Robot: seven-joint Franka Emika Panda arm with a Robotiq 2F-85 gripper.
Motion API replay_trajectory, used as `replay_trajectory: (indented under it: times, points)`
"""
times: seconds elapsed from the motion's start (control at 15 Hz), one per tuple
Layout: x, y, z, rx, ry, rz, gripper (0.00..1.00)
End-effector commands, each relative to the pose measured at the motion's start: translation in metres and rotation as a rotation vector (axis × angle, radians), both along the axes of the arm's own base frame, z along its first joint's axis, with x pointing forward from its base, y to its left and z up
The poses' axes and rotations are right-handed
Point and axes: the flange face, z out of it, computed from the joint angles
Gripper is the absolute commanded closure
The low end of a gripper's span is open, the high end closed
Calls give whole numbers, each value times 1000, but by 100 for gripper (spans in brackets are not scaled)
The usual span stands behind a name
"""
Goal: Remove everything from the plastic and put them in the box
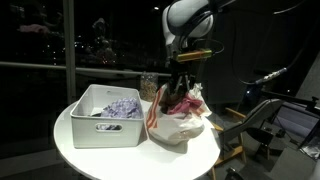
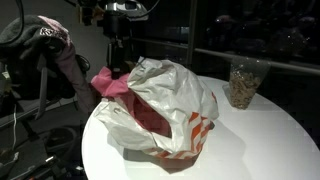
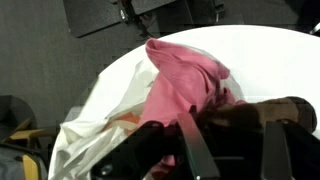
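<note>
Gripper [image 3: 228,128] is low over the mouth of the plastic bag [image 3: 90,135], fingers either side of dark fabric. I can't tell if they're clamped on it or slack. The pink cloth [image 3: 185,80] bunches up just ahead of the fingers, half out of the bag, so I judge I'm working on pulling it free. The bag slumps open on the round white table [image 1: 110,160], rim folded back, probably why the cloth is reachable. The box [image 1: 105,135] sits beside the bag with purple cloth [image 1: 120,104] already in it. A jar [image 2: 243,82] stands further back. The room is dim, with dark window glass [image 1: 60,40] behind.
</note>
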Motion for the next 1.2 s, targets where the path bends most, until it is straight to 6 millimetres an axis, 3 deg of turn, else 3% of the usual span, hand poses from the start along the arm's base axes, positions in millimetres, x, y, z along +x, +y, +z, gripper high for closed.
replay_trajectory:
  times: [0.0,0.2,0.4,0.6,0.87,1.13]
  points:
    - [-1,7,45,75,-136,111,95]
    - [-6,19,65,68,-291,142,94]
    - [-3,35,68,41,-425,169,95]
    - [7,32,40,-47,-286,57,100]
    - [1,24,8,-84,-49,31,100]
    - [-14,29,5,-17,108,138,100]
